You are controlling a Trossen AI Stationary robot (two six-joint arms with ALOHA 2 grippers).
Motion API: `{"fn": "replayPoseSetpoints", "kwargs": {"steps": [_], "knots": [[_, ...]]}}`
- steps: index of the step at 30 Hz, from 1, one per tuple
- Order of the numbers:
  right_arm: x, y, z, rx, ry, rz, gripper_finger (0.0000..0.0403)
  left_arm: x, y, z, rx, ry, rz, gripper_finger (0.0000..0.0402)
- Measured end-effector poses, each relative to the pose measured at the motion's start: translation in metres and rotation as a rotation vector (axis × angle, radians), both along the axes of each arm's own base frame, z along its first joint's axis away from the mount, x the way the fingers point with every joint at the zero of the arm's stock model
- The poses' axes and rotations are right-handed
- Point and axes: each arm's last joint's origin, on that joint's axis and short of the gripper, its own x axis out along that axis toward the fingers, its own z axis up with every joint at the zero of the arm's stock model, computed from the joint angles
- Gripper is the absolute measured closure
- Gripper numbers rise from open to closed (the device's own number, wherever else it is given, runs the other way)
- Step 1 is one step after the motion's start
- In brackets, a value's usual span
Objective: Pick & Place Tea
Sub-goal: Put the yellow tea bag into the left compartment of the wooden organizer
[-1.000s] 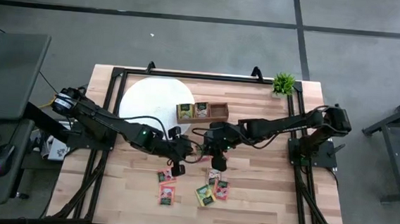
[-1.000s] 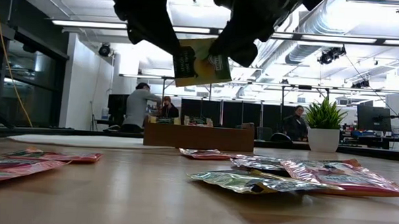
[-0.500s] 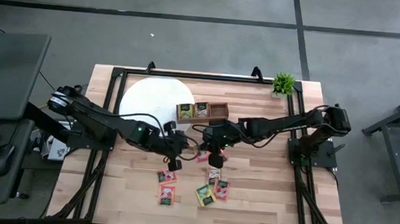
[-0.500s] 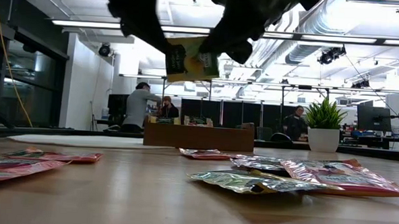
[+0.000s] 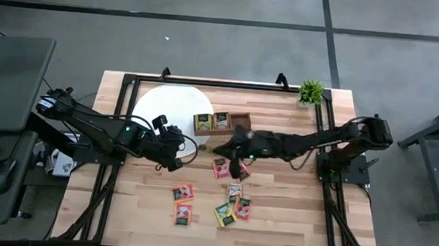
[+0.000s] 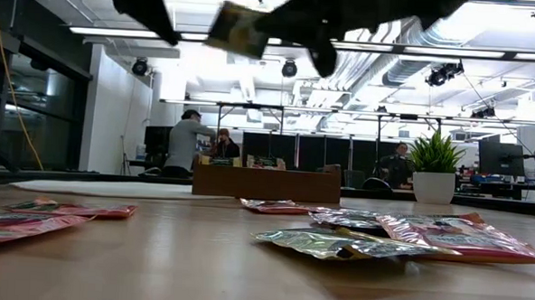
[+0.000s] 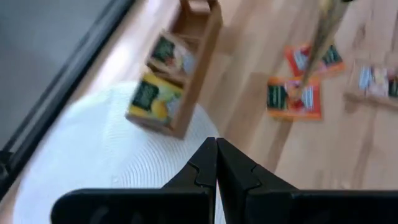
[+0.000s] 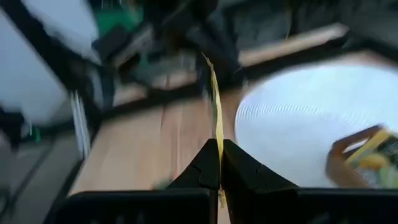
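Note:
The tea is small square packets. My right gripper is shut on a yellow one, high over the table's middle, in front of the brown wooden tray. Two of the tray's compartments hold packets. Several red, orange and green packets lie flat on the wood nearer the front edge. My left gripper is shut on nothing, a little to the left of the held packet, over the round white mat's edge. My right gripper pinches the yellow packet between its two fingers by one edge. The wrist view shows the packet edge-on. The fingers come nearly level from the table's right side. The packet sticks out past the fingertips, tilted and lifted clear of the table.
A round white mat lies at the back left, beside the tray. A small potted plant stands at the back right corner. A black frame runs around the table's edges. Bare wood lies to the right of the loose packets.
Both grippers were on the yellow packet a second ago. My left gripper has come off it and drawn back up and toward the table's left edge. My right gripper alone keeps the packet; it has tipped up toward level, and the packet stands higher and more tilted.

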Motion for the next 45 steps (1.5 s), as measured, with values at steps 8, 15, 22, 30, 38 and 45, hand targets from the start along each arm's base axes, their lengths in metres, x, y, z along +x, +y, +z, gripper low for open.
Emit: {"fn": "replayPoseSetpoints", "kwargs": {"steps": [8, 15, 22, 30, 38, 45], "knots": [[-0.052, -0.011, 0.005, 0.102, -0.442, -0.155, 0.0403, -0.003, 0.003, 0.021, 0.072, -0.199, 0.061, 0.0401], [-0.07, -0.013, 0.023, 0.086, -0.611, -0.171, 0.0403, 0.01, 0.011, 0.069, 0.168, -0.527, -0.073, 0.0401], [-0.069, -0.011, 0.058, 0.03, -0.796, -0.094, 0.0403, 0.021, 0.028, 0.102, 0.223, -0.81, -0.217, 0.0373], [-0.058, -0.009, 0.094, -0.04, -0.832, 0.002, 0.0402, 0.033, 0.043, 0.114, 0.192, -1.006, -0.369, 0.0271], [-0.049, -0.01, 0.12, -0.116, -0.809, 0.046, 0.0402, 0.043, 0.039, 0.114, 0.123, -1.103, -0.441, 0.0212], [-0.046, -0.009, 0.126, -0.139, -0.788, 0.065, 0.0402, 0.042, 0.037, 0.118, 0.101, -1.162, -0.505, 0.0211]]}}
